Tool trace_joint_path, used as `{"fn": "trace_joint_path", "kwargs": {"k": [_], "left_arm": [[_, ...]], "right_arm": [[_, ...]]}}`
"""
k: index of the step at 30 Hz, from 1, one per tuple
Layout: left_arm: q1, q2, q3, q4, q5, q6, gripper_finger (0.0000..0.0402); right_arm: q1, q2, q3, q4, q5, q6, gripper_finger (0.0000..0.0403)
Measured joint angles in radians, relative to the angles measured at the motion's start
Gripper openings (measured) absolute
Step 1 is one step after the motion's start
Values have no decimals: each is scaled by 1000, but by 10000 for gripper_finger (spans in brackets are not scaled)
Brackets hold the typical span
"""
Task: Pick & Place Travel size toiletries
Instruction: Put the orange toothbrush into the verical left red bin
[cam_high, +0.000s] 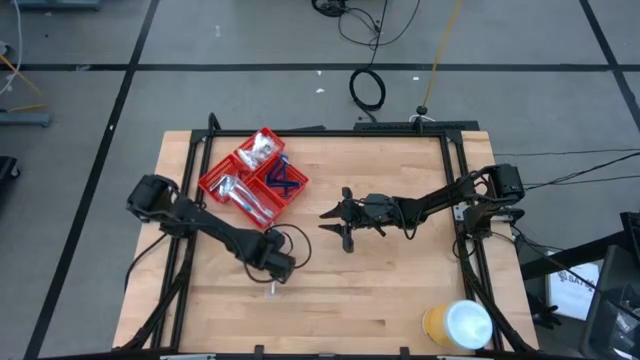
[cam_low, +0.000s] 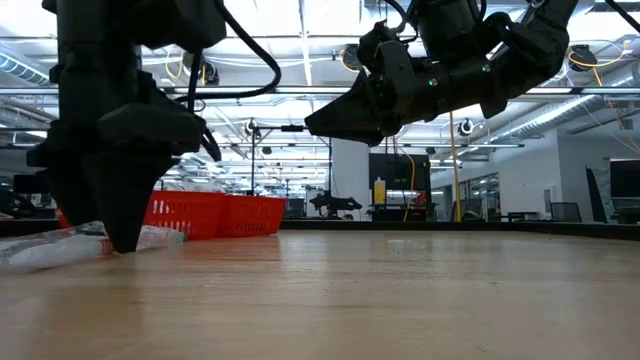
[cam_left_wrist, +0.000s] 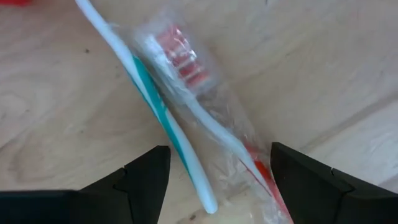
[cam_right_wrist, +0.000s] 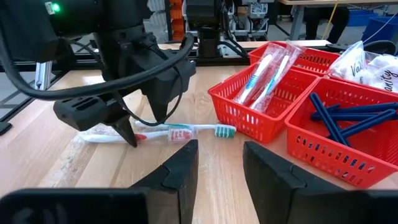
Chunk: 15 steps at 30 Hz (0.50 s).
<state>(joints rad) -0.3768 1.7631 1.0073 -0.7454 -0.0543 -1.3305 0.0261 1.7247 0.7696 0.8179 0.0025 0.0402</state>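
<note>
Two toothbrushes lie side by side on the wooden table, near its front left. One is teal and white (cam_left_wrist: 163, 115); the other, red and white, is in a clear wrapper (cam_left_wrist: 208, 118). They also show in the right wrist view (cam_right_wrist: 186, 132). My left gripper (cam_left_wrist: 217, 155) (cam_high: 275, 274) points straight down over them, open. One finger stands on either side of the handle ends, just apart from them. My right gripper (cam_high: 335, 222) (cam_right_wrist: 221, 155) hovers level above the table's middle, open, with nothing between its fingers.
A red compartmented tray (cam_high: 213, 183) at the far left holds wrapped toothbrushes (cam_right_wrist: 264, 74), dark blue sticks (cam_right_wrist: 348, 118) and white packets (cam_right_wrist: 373, 65). A yellow roll with a white top (cam_high: 457, 325) stands at the near right corner. Bare wood lies between the arms.
</note>
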Motion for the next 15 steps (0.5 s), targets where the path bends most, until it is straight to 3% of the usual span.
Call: {"fn": "trace_joint_path", "kwargs": {"k": [8, 15], "left_arm": [[-2, -78, 0, 7, -83, -75, 273], [-18, -38, 0, 78, -68, -83, 273]], "right_arm": [[0, 0, 0, 0, 0, 0, 116], [0, 0, 0, 0, 0, 1, 116]]}}
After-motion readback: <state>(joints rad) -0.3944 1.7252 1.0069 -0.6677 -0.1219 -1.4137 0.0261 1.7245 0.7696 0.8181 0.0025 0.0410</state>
